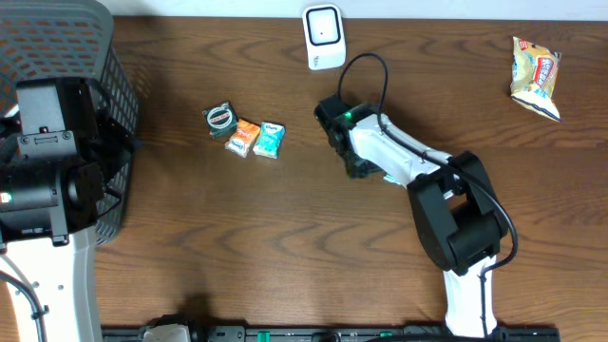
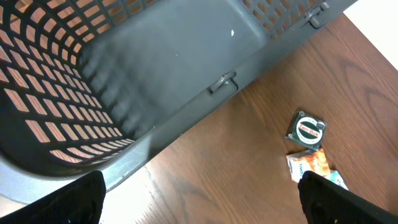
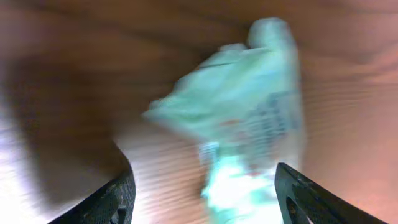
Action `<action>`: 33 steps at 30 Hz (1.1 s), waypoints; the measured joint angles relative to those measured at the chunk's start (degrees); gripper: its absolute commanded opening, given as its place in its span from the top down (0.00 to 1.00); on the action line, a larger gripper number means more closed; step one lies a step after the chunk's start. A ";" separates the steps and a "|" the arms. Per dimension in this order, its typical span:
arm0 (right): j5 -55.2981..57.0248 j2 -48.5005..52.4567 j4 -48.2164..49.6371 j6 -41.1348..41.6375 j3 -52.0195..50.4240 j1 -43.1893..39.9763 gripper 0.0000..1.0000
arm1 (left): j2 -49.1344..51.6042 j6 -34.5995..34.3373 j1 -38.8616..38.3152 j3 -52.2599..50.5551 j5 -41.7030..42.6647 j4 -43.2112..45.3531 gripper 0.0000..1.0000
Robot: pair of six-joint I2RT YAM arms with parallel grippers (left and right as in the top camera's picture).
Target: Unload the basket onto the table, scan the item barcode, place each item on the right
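Near left: left gripper [image 2: 202, 202] hangs by the basket [image 2: 186, 68], fingers wide apart, nothing in them. Well apart from the job. R arm is much the nearer.

Mid table [image 1: 285, 247]: right gripper [image 3: 202, 199], fingers apart, one tip at each lower corner of the wrist view. Just ahead of and between them is the pale teal packet [image 3: 249, 118], over bare wood. No pad on it that I can see, so I log it as not clamped. Wrist view is badly blurred, so I can't tell if the pkt is flat on the wood or off it. Overhead shows only a bit of it; I reckon the rest is hidden under the gripper.

Key relation: pkt lies straight out from the fingertips, a bit toward the right of the wrist view. Long axis runs approx along the reach direction and leans right at its far end. That puts the short axis across the finger gap. Narrower end points away from the fingers. Barcode side: can't tell.

Far: scanner [image 1: 324, 36] at the far edge, beyond the gripper, roughly in line w/ the arm. Judgement: next move is a grasp across the short axis, then a carry toward the far edge.
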 measured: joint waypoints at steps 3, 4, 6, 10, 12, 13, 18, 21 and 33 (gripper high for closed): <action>-12.90 0.87 -5.01 -0.02 4.66 0.02 0.36 | 0.00 0.00 -0.02 0.00 0.00 -0.02 0.02; -15.15 1.44 -6.97 -0.02 6.73 -0.13 0.36 | 0.00 0.00 0.00 0.00 0.00 0.04 0.02; -18.23 1.90 -10.43 -0.04 11.26 -1.25 0.38 | 0.00 0.00 0.00 0.00 -0.02 0.02 0.02; -20.90 1.86 -12.46 -2.84 16.26 -7.34 0.45 | 0.00 0.00 0.00 0.00 0.00 0.00 0.02; -21.51 1.88 -13.51 -5.33 16.17 -10.54 0.46 | 0.00 0.00 0.00 0.00 0.00 0.00 0.02; -21.81 1.88 -13.75 -6.95 16.00 -12.57 0.44 | 0.00 0.00 0.00 0.00 0.00 0.00 0.02; -22.16 1.88 -13.05 -13.22 13.81 -17.57 0.45 | 0.00 0.00 0.00 0.00 0.00 0.00 0.02; -22.38 1.88 -10.78 -14.73 11.58 -18.14 0.53 | 0.00 0.00 0.00 0.00 0.00 -0.02 0.02; -27.76 0.74 -4.44 -16.59 5.62 -18.51 0.99 | 0.00 0.00 0.00 0.00 0.00 0.00 0.02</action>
